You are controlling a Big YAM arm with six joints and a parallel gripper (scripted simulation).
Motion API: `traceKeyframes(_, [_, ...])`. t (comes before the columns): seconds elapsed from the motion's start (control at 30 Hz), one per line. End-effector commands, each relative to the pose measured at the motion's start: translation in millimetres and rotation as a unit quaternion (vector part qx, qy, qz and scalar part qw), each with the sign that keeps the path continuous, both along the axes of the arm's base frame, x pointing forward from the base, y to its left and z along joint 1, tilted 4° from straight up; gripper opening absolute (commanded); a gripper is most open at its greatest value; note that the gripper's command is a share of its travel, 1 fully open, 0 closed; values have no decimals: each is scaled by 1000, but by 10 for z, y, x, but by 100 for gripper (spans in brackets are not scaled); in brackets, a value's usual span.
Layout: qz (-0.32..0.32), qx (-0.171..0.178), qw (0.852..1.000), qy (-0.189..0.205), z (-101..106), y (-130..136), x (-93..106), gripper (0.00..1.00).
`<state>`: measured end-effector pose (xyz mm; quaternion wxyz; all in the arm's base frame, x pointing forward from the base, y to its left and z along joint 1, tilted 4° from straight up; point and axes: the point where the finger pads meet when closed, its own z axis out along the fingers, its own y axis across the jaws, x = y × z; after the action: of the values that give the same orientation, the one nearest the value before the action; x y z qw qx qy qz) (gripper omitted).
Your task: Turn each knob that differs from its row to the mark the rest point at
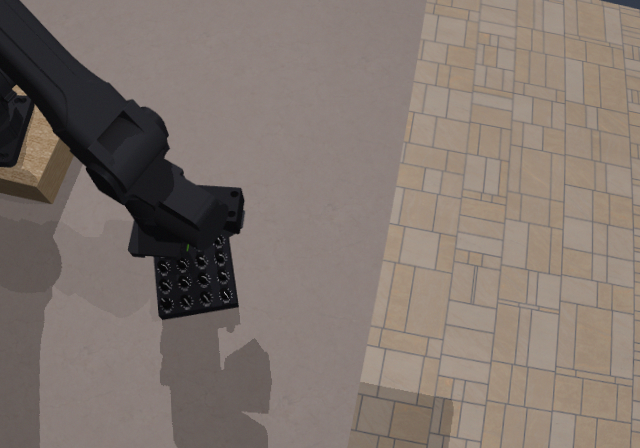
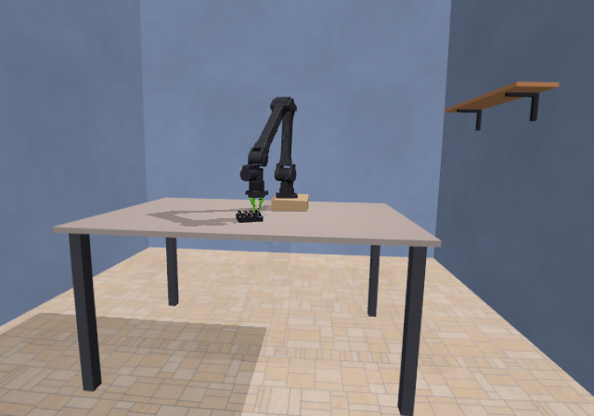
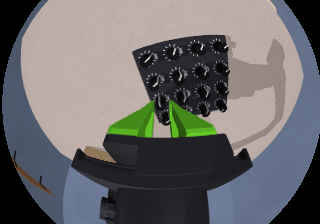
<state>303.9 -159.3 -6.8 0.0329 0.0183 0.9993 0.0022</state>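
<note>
The black knob box (image 1: pixel 195 290) (image 2: pixel 250 219) (image 3: pixel 162 66) stands on the table, with its knobs in a four-by-four grid. White lines show on many knobs; the printed names are too small to read. In the wrist view the far corner knob (image 3: pixel 146 59) has its line slanting to the upper right. My gripper (image 2: pixel 257 211) (image 3: pixel 161 104) points down at the knobs nearest the arm, its green fingers a little apart with nothing held. One knob (image 3: pixel 165 117) shows between the fingers in the wrist view. Whether a fingertip touches a knob cannot be told. The arm hides some knobs in the top view.
The arm stands on a wooden block (image 1: pixel 38 148) (image 2: pixel 290 203) farther back on the table (image 2: pixel 335 222). The box lies about midway across the table in the exterior view. A wooden shelf (image 2: pixel 508 94) is on the right wall, far from the arm.
</note>
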Motion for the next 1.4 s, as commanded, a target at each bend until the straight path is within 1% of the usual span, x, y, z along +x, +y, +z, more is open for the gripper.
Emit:
traceKeyframes(0.0, [4,-9,1000,-14,61,-51,100,19])
traceKeyframes(0.67, [4,-9,1000,-14,61,-51,100,19])
traceKeyframes(0.7, [4,-9,1000,-14,61,-51,100,8])
traceKeyframes(1.37, [4,-9,1000,-14,61,-51,97,8])
